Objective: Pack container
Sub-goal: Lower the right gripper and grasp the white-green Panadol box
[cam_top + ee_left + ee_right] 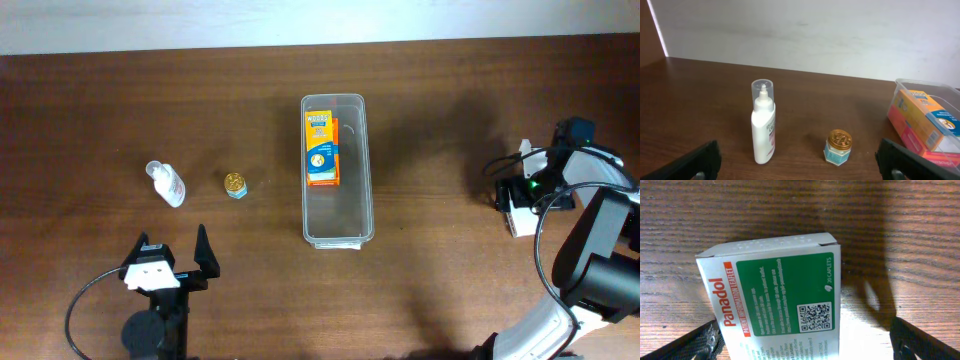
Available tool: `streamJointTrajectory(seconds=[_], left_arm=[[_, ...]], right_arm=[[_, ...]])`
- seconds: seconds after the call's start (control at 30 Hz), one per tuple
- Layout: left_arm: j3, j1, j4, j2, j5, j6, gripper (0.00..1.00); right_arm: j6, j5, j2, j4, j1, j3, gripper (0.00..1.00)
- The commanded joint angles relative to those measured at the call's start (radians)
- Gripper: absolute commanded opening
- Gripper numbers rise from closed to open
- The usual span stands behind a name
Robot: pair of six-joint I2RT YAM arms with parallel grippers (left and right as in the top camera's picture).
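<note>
Panadol box [775, 295] — lower end cut off — beneath spread right gripper [812, 345].

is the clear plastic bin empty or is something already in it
Not empty. The long clear plastic bin holds an orange and yellow carton in its far half, seen overhead; its near half is bare.
</note>
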Motion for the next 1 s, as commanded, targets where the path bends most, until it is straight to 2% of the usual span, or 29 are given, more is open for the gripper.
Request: streamJointTrajectory(seconds=[0.0, 0.03, 0.1, 0.13, 0.23, 0.4, 0.47, 0.73, 0.97], left_arm=[[-0.005, -0.004, -0.004, -0.007, -0.008, -0.006, 0.99], [-0.005, -0.004, -0.004, -0.007, -0.008, -0.006, 0.99], [-0.005, -0.004, -0.004, -0.007, -0.008, -0.006, 0.99], [-0.005, -0.004, -0.004, -0.007, -0.008, -0.006, 0.99], [-0.005, -0.004, -0.004, -0.007, -0.008, -0.006, 1.0], [-0.005, -0.004, -0.004, -0.007, -0.008, -0.006, 0.99], [-0.005, -0.004, -0.004, -0.007, -0.008, -0.006, 0.99], [-0.005, -0.004, -0.004, -0.007, -0.008, -0.006, 0.99], [-0.005, -0.004, -0.004, -0.007, -0.008, -0.006, 0.99]], right_arm=[[0.017, 0.016, 0.043, 0.011, 0.005, -0.014, 0.99], [0.017, 0.016, 0.043, 0.011, 0.005, -0.014, 1.0], [0.018, 0.016, 0.043, 0.011, 0.005, -0.014, 0.94], [0.018, 0.016, 0.043, 0.011, 0.005, -0.014, 0.9], [0.021, 0.015, 0.043, 0.011, 0.005, -0.014, 0.69], [0.059, 0.015, 0.043, 0.009, 0.005, -0.013, 0.55], [0.059, 0.015, 0.043, 0.006, 0.005, -0.012, 0.52], [0.13, 0.015, 0.041, -0.042, 0.005, 0.024, 0.52], [0.141, 0.014, 0.041, -0.175, 0.011, 0.153, 0.4]])
